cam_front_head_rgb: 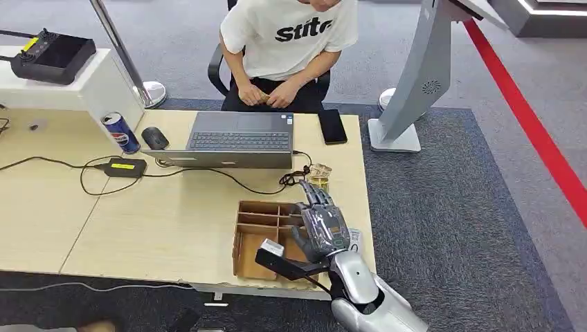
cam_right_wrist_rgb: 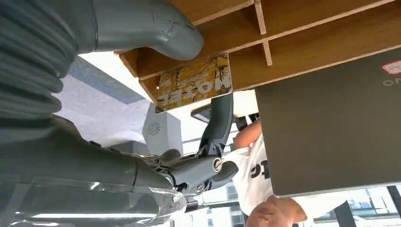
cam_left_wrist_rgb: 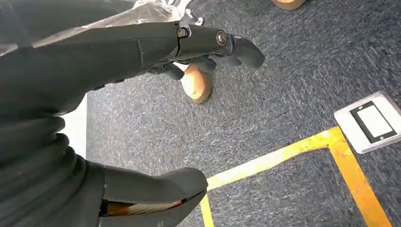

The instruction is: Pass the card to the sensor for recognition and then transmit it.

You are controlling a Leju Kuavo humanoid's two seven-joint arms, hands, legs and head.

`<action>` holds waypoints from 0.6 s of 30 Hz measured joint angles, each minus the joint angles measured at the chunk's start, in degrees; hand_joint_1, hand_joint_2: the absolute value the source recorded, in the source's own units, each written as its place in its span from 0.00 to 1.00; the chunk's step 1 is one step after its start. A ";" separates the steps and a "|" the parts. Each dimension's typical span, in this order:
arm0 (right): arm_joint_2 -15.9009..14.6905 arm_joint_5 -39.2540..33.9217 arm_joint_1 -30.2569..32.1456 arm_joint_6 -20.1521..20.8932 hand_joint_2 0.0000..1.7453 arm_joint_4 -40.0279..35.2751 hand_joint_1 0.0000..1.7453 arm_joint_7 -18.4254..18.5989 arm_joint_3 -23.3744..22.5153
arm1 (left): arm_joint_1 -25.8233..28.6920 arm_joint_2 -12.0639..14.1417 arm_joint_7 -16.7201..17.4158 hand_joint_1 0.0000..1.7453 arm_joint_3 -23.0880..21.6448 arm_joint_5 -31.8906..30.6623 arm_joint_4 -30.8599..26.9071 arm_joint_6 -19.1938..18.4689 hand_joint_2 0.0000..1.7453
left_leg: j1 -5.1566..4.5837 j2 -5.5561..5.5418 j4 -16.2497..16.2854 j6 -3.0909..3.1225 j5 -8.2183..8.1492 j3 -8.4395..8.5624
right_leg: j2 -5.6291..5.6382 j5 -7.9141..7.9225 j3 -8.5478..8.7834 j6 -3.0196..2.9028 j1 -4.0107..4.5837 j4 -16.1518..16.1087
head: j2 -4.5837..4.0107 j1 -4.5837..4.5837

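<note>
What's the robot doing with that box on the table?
The right robot hand is over a wooden divider box at the desk's edge, pinching a yellow hotel card between thumb and finger. A person sits across the desk behind a laptop, hands in lap. The left robot hand hangs down over the carpet, holding nothing.

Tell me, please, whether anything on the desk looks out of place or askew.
Nothing looks spilled or damaged. The black cable loops loosely across the table, and the wooden organizer sits close to the near edge, where the right hand touches a yellow card.
</note>
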 joint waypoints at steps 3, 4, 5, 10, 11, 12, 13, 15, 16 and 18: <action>0.00 0.00 0.00 0.00 1.00 0.00 0.51 0.00 0.00 | 0.00 0.00 0.00 0.00 0.00 -0.07 0.00 0.00 1.00 | 0.00 0.00 0.00 0.00 0.00 0.00 | 0.00 0.00 0.00 0.00 0.00 0.00 | 0.00 0.02; 0.00 0.00 0.00 0.00 1.00 0.00 0.52 -0.09 0.00 | 0.00 0.00 -0.02 0.00 0.00 -0.07 0.00 0.00 1.00 | 0.00 0.00 0.00 0.00 0.00 0.00 | 0.00 0.00 0.00 0.00 0.00 0.00 | 0.00 0.02; 0.00 0.00 0.00 0.00 1.00 0.00 0.52 -0.13 0.00 | 0.00 0.00 -0.02 0.00 0.00 -0.07 0.00 0.00 1.00 | 0.00 0.00 0.00 0.00 0.00 0.00 | 0.00 0.00 0.00 0.00 0.00 0.00 | 0.00 0.02; 0.00 -0.02 0.00 0.00 1.00 0.00 0.51 -0.15 0.00 | 0.00 0.00 -0.02 0.00 0.00 -0.09 0.00 0.00 1.00 | 0.00 0.00 0.00 0.00 0.00 0.00 | 0.00 0.00 0.00 0.00 0.00 0.00 | 0.00 0.02; 0.00 -0.02 0.00 0.00 1.00 0.00 0.51 -0.15 0.00 | 0.00 0.00 -0.02 0.00 0.00 -0.09 0.00 0.00 1.00 | 0.00 0.00 0.00 0.00 0.00 0.00 | 0.00 0.00 0.00 0.00 0.00 0.00 | 0.00 0.02; 0.00 -0.02 0.00 0.00 1.00 0.00 0.51 -0.15 0.00 | 0.00 0.00 -0.02 0.00 0.00 -0.09 0.00 0.00 1.00 | 0.00 0.00 0.00 0.00 0.00 0.00 | 0.00 0.00 0.00 0.00 0.00 0.00 | 0.00 0.02; 0.00 -0.02 0.00 -0.02 1.00 0.00 0.50 -0.15 0.00 | 0.00 0.00 -0.02 0.00 0.00 -0.09 0.00 0.00 1.00 | 0.00 0.00 0.00 0.00 0.00 0.00 | 0.00 0.00 0.00 0.00 0.00 0.00 | 0.00 0.02; 0.00 -0.02 0.00 0.00 1.00 0.00 0.48 -0.15 0.00 | 0.00 0.00 -0.02 0.00 0.02 -0.09 0.00 0.00 1.00 | 0.00 0.00 0.00 0.00 0.00 0.00 | 0.00 0.00 0.00 0.00 0.00 0.00 | 0.00 0.02; 0.00 -0.02 0.00 0.00 1.00 0.02 0.48 -0.15 0.00 | 0.00 0.00 -0.04 0.00 0.02 -0.09 -0.02 0.00 1.00 | 0.00 0.00 0.00 0.00 0.00 0.00 | 0.00 0.00 0.00 0.00 0.00 0.00 | 0.00 0.02; 0.02 -0.02 0.00 0.00 1.00 0.00 0.49 -0.15 0.00 | 0.00 0.00 -0.04 0.00 0.02 -0.09 0.00 0.00 1.00 | 0.00 0.00 0.00 0.00 0.00 0.00 | 0.00 0.00 0.00 0.00 0.00 0.00 | 0.00 0.02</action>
